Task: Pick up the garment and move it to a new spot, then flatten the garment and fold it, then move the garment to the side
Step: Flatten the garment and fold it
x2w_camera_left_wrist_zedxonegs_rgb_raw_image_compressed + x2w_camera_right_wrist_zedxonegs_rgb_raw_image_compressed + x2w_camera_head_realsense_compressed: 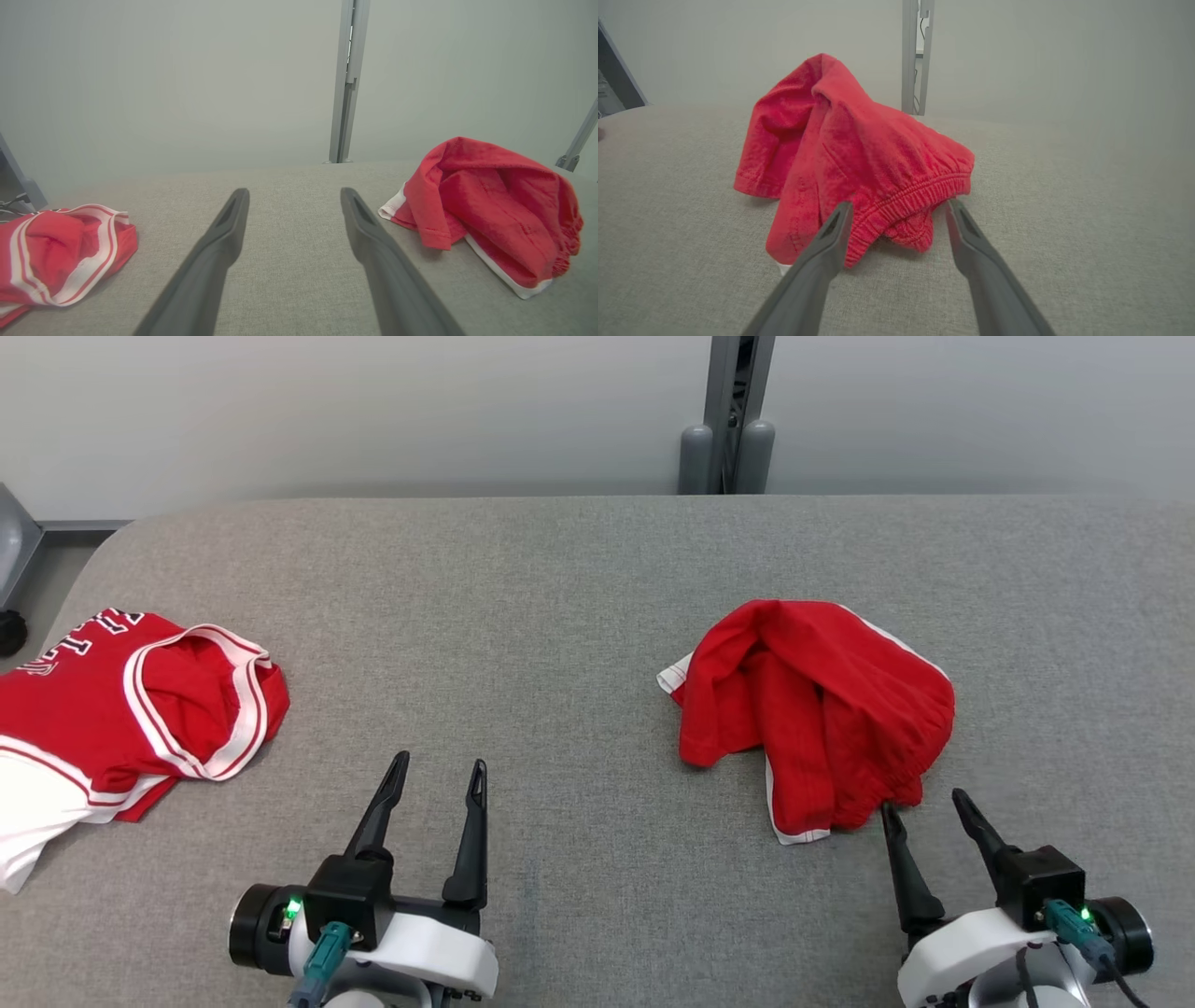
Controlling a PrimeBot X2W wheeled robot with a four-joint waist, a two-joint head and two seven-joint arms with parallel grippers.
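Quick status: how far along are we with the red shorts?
Done: nothing yet; the red shorts lie crumpled on the grey table. In hand: the right gripper, open, has its fingertips either side of the waistband, not closed on it; the left gripper is open, away from them. Left: pick up, move, flatten, fold, set aside. A red-and-white jersey lies rumpled at the left.
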